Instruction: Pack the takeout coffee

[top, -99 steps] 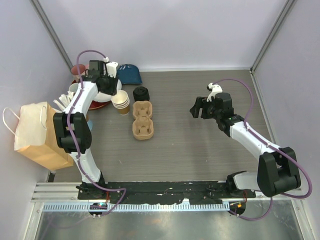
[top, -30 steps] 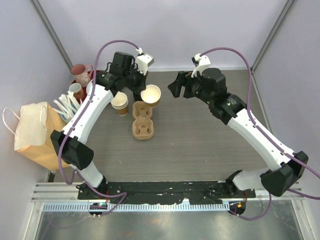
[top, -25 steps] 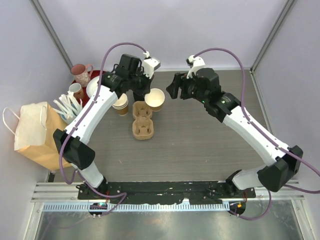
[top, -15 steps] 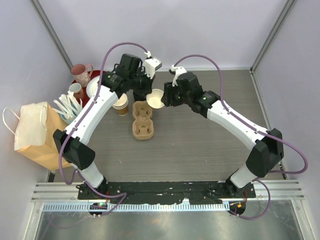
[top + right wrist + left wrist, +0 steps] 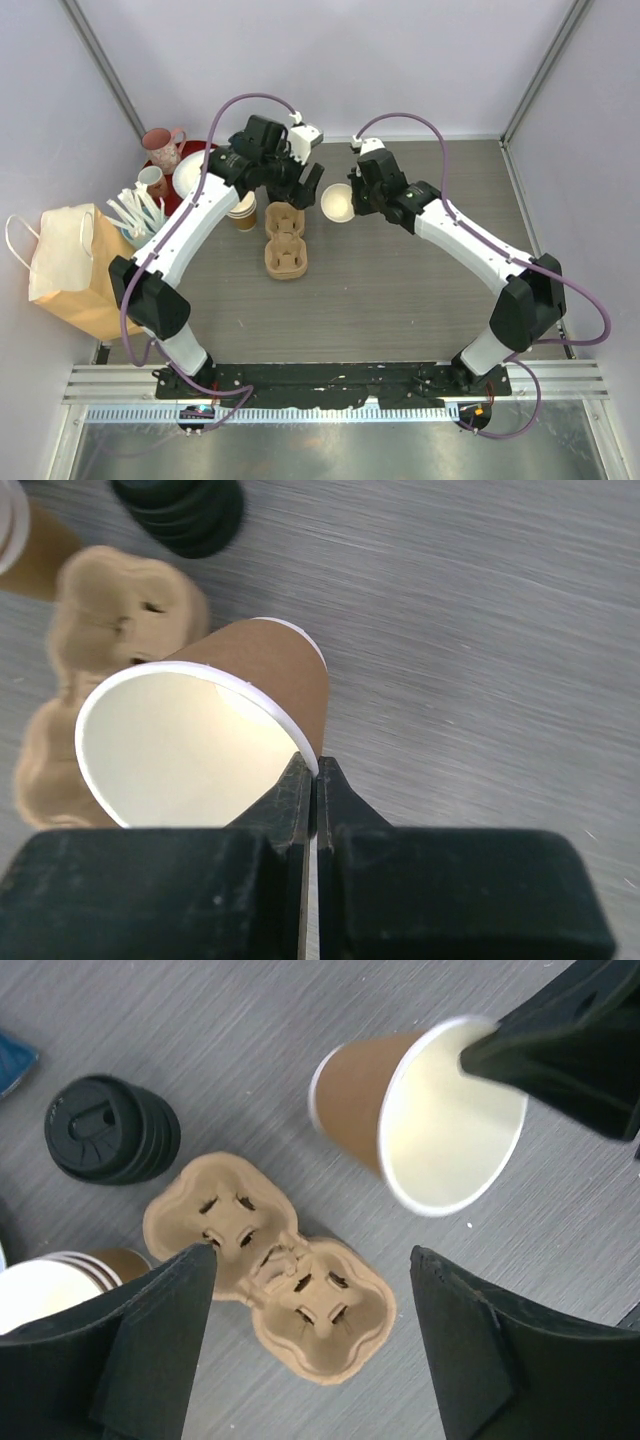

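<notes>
Right gripper (image 5: 313, 770) clamping rim of lidless paper cup (image 5: 200, 750), fingers nearly meeting on thin wall. Cup tilting, cream inside showing, hanging above table just right of cardboard carrier (image 5: 284, 238). Cup hiding part of carrier in right wrist view. Left gripper (image 5: 312, 1260) hovering over carrier, fingers spread wide, gripping nothing. Stack of black lids (image 5: 110, 1130) sitting beside carrier. Stack of cups (image 5: 50, 1280) getting cut off at left wrist view's edge.

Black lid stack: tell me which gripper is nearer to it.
Left. The left gripper hangs open just above and beside the black lid stack, over the cup carrier. The right gripper is farther right, past the carrier, shut on the rim of the paper cup.
</notes>
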Tool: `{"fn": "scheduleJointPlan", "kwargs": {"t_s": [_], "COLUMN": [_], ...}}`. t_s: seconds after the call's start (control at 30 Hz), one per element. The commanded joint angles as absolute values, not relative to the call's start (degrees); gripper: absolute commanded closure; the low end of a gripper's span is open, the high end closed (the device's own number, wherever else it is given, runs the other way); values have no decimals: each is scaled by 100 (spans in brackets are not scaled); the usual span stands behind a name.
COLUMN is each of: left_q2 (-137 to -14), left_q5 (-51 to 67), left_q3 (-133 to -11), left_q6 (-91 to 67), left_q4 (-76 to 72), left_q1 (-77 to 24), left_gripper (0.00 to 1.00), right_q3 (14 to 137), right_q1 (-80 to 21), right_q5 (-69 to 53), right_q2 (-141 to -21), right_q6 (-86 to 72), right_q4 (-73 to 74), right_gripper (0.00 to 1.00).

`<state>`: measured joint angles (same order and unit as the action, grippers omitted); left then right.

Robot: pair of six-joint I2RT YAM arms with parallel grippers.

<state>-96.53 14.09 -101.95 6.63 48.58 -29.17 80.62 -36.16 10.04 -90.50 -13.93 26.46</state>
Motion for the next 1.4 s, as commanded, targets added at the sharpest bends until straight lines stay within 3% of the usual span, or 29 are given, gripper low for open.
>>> {"fn": "scheduleJointPlan", "kwargs": {"t_s": [0.0,0.1,0.33,0.47,0.73,1.37], "left_q2": [-9361,-9290,-9509,-9492,-9492,-9967], "left_q5": [1178,1187,1003,432,474,870], "left_q3": [-10064,-9976,-9528,-9282,-9202,-9518], "left_q6": [545,475,395,624,791,1011], "left_q4": [4614,4527,4193,3982,3718,3972], "left_q1": [-2848,-2576,-1600,-1407,-739,-527], "left_gripper": [13,0,0,0,0,4], "right_q3": [7946,7814,7699,7796,8086,9009], "right_q1": [-3253,-2709,-1820,-1557,-1424,-1240], "right_q5": [1582,1415,1494,1258,836,290], "right_q2": [-8728,-8692,-9271,-9623,-10327,-10704], "right_q6": [-1336,-1388,-1187,-1257,-1310,-1160], "right_q4": [2953,2988,2997,2988,3445,4535], "right_gripper": [99,99,99,99,99,96]}}
